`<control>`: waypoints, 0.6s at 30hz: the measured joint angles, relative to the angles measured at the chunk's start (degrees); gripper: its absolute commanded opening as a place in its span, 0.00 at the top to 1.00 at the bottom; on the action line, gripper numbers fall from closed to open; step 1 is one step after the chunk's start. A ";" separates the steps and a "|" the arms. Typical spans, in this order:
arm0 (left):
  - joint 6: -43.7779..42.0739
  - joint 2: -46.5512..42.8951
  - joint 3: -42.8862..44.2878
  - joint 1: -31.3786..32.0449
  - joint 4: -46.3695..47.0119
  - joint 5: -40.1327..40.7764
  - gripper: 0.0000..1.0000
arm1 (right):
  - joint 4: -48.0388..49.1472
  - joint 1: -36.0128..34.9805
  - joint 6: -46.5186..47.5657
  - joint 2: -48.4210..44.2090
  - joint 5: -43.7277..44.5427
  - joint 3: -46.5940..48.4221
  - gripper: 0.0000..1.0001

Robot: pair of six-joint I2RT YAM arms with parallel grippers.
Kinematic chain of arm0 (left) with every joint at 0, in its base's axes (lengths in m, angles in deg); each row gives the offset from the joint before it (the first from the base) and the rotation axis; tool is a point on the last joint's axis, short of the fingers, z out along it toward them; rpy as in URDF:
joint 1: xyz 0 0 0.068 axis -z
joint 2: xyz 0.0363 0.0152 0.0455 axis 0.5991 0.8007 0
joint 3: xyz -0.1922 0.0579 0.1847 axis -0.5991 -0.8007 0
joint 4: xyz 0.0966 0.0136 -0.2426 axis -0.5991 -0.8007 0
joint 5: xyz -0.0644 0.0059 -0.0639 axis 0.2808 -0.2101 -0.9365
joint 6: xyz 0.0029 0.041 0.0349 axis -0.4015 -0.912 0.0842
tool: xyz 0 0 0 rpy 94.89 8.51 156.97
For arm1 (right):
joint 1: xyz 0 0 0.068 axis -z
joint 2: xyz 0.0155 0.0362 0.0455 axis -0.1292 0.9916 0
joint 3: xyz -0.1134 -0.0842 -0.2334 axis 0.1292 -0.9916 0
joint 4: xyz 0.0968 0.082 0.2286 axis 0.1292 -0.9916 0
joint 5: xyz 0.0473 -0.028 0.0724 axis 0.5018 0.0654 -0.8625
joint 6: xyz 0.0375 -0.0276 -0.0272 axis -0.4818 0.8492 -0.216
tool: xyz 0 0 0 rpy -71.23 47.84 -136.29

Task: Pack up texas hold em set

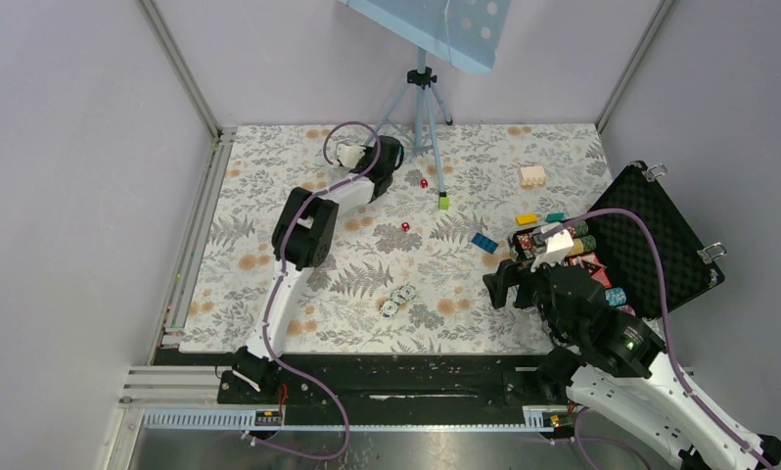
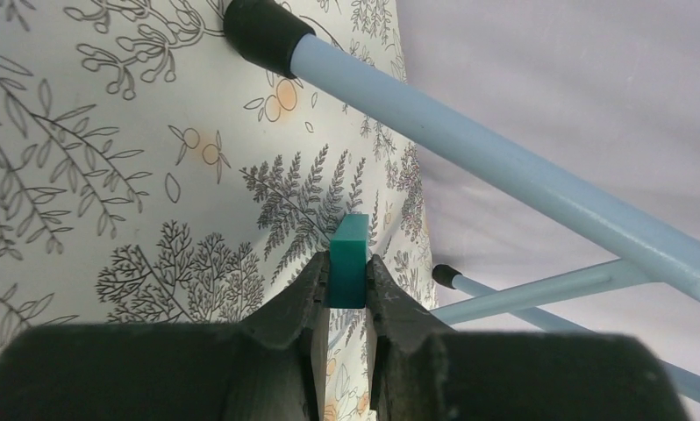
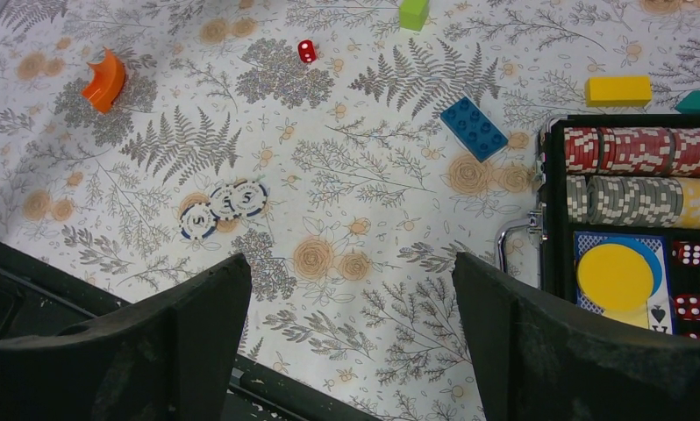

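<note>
- Floral cloth covers the whole table, with plain grey walls around it.
- Over at the table's right edge, the black briefcase lies open, its egg-crate foam lid thrown back.
- Look inside: a row of red-and-white chips, a row of grey chips below it, a yellow disc on a playing card, and red dice beside that.
- Hovering just left of the briefcase, the right gripper has its jaws spread wide, with nothing between them.
- Near the briefcase's far left corner sit a blue brick and a yellow brick.
- Further left of the briefcase, three loose chips lie on the cloth in a touching cluster.
- Well away from the briefcase: a lone red die and an orange curved piece.
- Farthest from the briefcase, beside a tripod leg, the left gripper is pinched tight on a teal block.
</note>
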 measured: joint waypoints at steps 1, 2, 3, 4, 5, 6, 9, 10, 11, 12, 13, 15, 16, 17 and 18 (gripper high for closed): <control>-0.11 -0.37 -0.83 0.00 0.57 -0.09 1.00 | -0.02 0.00 0.00 -0.11 0.00 -0.07 0.09; -0.20 -0.79 -1.68 0.00 1.11 -0.13 1.00 | 0.00 0.00 0.00 -0.24 0.02 -0.15 0.09; -0.26 -1.18 -2.40 0.00 1.49 -0.20 1.00 | 0.02 0.00 -0.02 -0.37 0.02 -0.26 0.09; -0.24 -1.38 -2.69 0.00 1.60 -0.24 1.00 | -0.02 0.00 -0.02 -0.52 0.02 -0.35 0.09; -0.26 -1.38 -2.67 0.00 1.68 -0.35 1.00 | -0.09 0.00 -0.02 -0.63 0.07 -0.39 0.09; -0.24 -1.38 -2.60 -0.02 1.60 -0.42 1.00 | -0.07 0.00 -0.02 -0.68 0.09 -0.39 0.09; -0.50 -0.24 1.16 -0.02 -0.59 -1.09 1.00 | -0.24 0.00 -0.02 -0.70 0.20 -0.39 0.09; -0.55 0.44 2.75 -0.02 -0.98 -1.36 1.00 | -0.37 0.00 -0.02 -0.72 0.20 -0.39 0.09; -0.72 1.38 5.01 -0.02 -1.90 -1.62 1.00 | -0.55 0.00 0.00 -0.74 0.22 -0.39 0.09; -0.76 2.29 7.17 0.00 -2.27 -1.95 1.00 | -0.70 0.00 -0.02 -0.79 0.24 -0.39 0.09; -0.87 3.19 9.14 0.00 -2.67 -2.34 1.00 | -0.90 0.00 -0.02 -0.90 0.35 -0.39 0.09; -1.09 3.85 10.64 0.07 -3.34 -2.78 1.00 | -0.96 0.00 -0.02 -1.27 0.59 -0.39 0.09; -1.14 3.91 10.73 0.09 -3.56 -2.86 1.00 | -1.03 0.00 -0.04 -1.49 0.61 -0.39 0.09; -1.20 3.96 10.71 0.09 -4.20 -2.91 1.00 | -1.07 0.00 -0.04 -1.70 0.61 -0.39 0.09; -1.27 4.02 10.71 0.11 -4.68 -2.97 1.00 | -1.14 0.00 -0.04 -1.88 0.63 -0.39 0.09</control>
